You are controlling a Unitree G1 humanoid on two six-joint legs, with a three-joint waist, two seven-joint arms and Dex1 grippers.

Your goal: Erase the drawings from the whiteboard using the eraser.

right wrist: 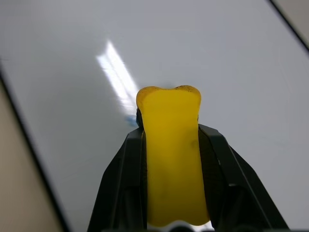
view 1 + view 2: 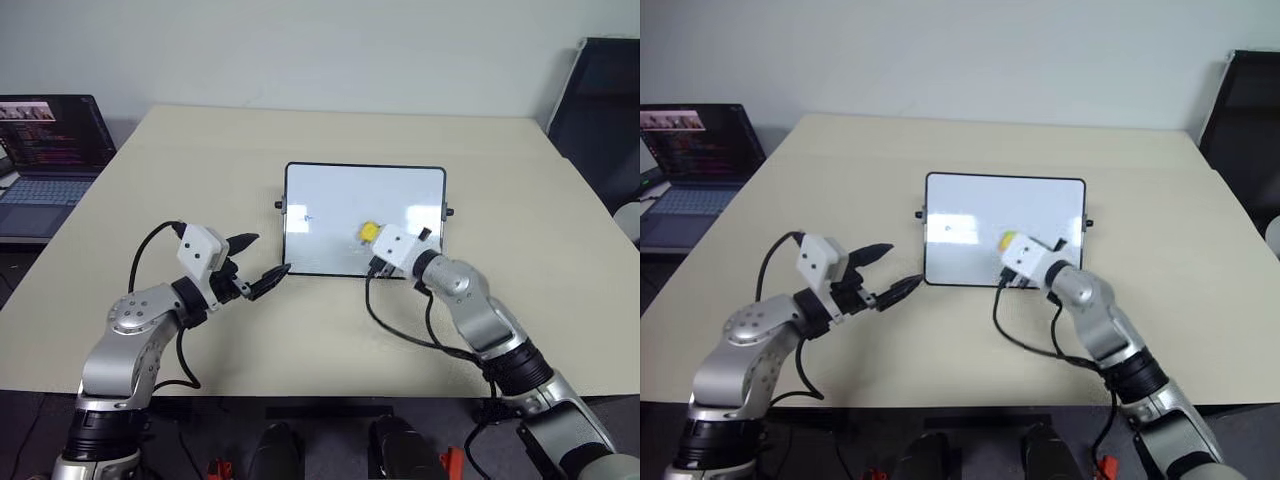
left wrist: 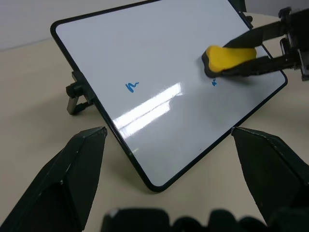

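Beige tabletop (image 2: 330, 330) fills the room's middle, and over it the right gripper (image 3: 251, 53) clamps the yellow eraser (image 3: 227, 59) flat against the whiteboard (image 2: 340, 195), just beside a small blue scribble (image 3: 214, 83), presumably to wipe it. Another blue scribble (image 3: 132, 86) waits well apart, while the left gripper (image 2: 262, 265) hangs spread near the board's corner, perhaps ready to steady it.

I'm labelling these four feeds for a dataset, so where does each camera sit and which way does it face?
Left eye view: head camera, looking forward and down at the whiteboard; both arms show.
Right eye view: its stereo twin, same scene.
Left wrist view: looks along the open left gripper at a blue scribble.
Right wrist view: looks along the right gripper, shut on the eraser.
Both wrist views share the eraser and whiteboard.
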